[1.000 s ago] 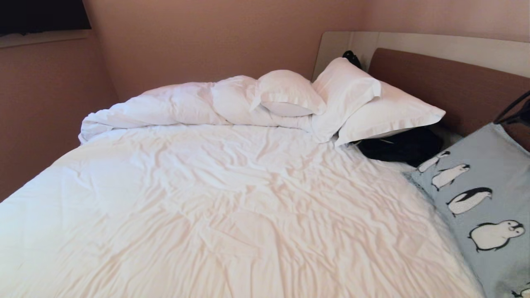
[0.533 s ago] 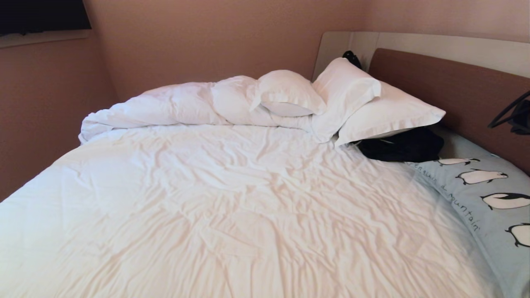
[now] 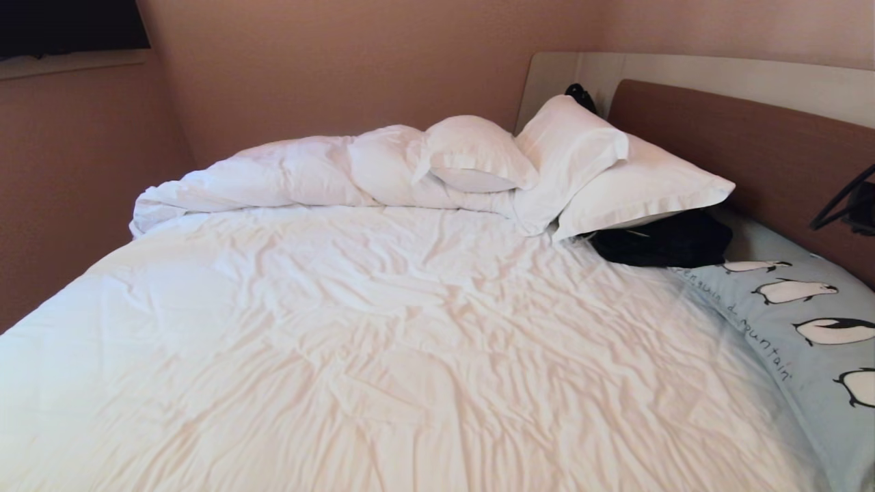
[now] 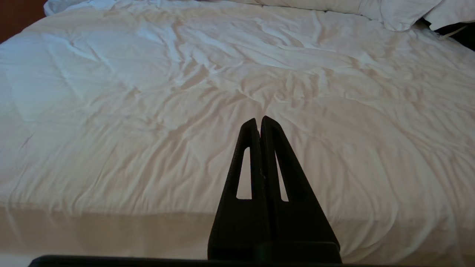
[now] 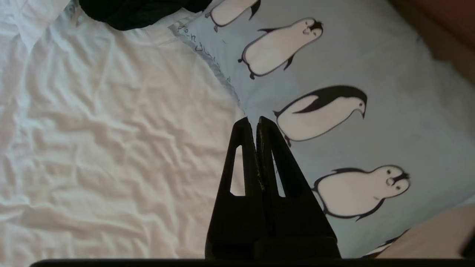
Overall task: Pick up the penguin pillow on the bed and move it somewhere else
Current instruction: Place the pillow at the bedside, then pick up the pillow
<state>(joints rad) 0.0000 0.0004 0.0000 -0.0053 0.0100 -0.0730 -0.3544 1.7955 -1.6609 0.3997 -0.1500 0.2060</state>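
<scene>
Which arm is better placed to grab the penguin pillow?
The right: its tool hangs shut over the penguin pillow. The left tool faces only bare sheet on the bed.

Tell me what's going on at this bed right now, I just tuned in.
The light blue penguin-print fabric pillow lies flat at the right edge of the bed with the wrinkled white sheet, beside the black clothing bundle. The right gripper hovers over the pillow's edge, shut and holding nothing. The left gripper is shut too, idle over bare sheet. No grasp now.
</scene>
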